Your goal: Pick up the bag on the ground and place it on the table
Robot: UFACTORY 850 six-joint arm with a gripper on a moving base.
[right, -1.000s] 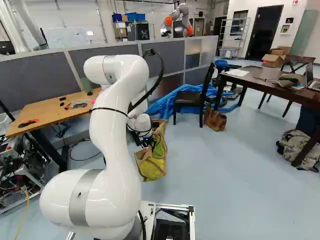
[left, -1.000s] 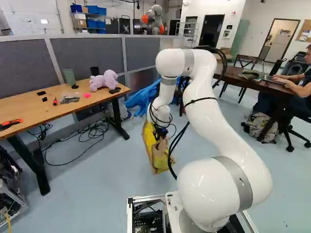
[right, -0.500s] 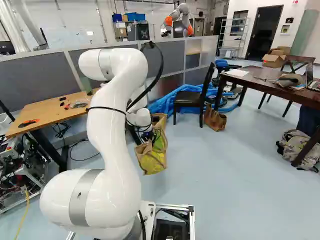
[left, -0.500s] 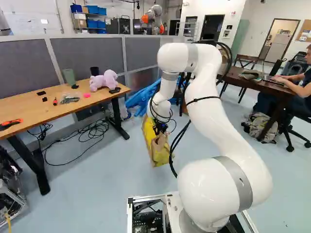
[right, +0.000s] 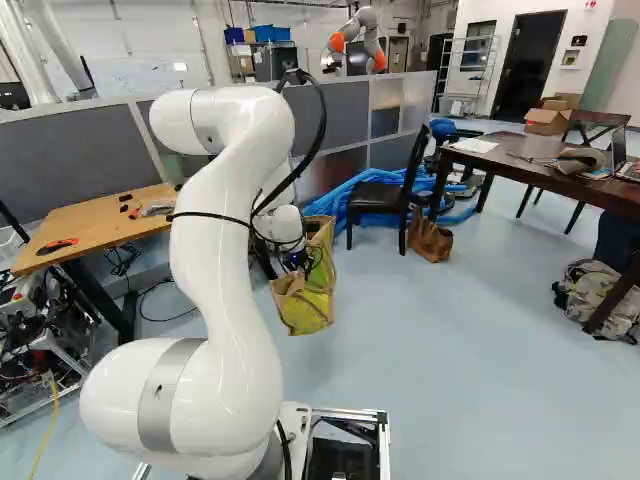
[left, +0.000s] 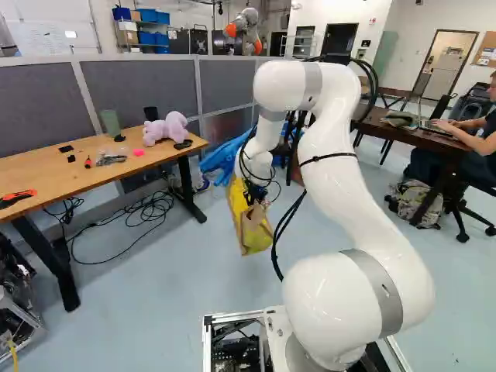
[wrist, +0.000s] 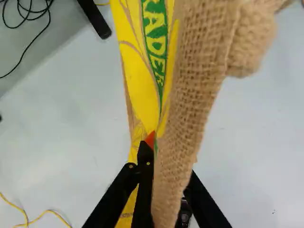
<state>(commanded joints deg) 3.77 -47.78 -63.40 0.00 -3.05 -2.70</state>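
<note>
In the left base view my gripper (left: 254, 195) is at the top of a yellow and tan burlap bag (left: 248, 231), which hangs beneath it above the floor. The right base view also shows the bag (right: 305, 300), just right of my arm. Up close in the wrist view, my gripper (wrist: 156, 145) is shut on the bag's burlap (wrist: 190, 90); the cloth covers much of one finger, and an orange pad shows beside it. A wooden table (left: 77, 180) stands at the left of the left base view.
The table bears a pink plush toy (left: 165, 129), a green cup (left: 111, 122) and small tools. Cables (left: 147, 208) lie beneath it. A black chair (right: 385, 195), brown bag (right: 430, 238), dark table (right: 520, 160) and backpack (right: 598, 298) stand farther right. Another robot (right: 358, 40) is behind the partition.
My arm has risen, lifting the bag with it; the bag's bottom is higher above the floor. The base has not moved.
</note>
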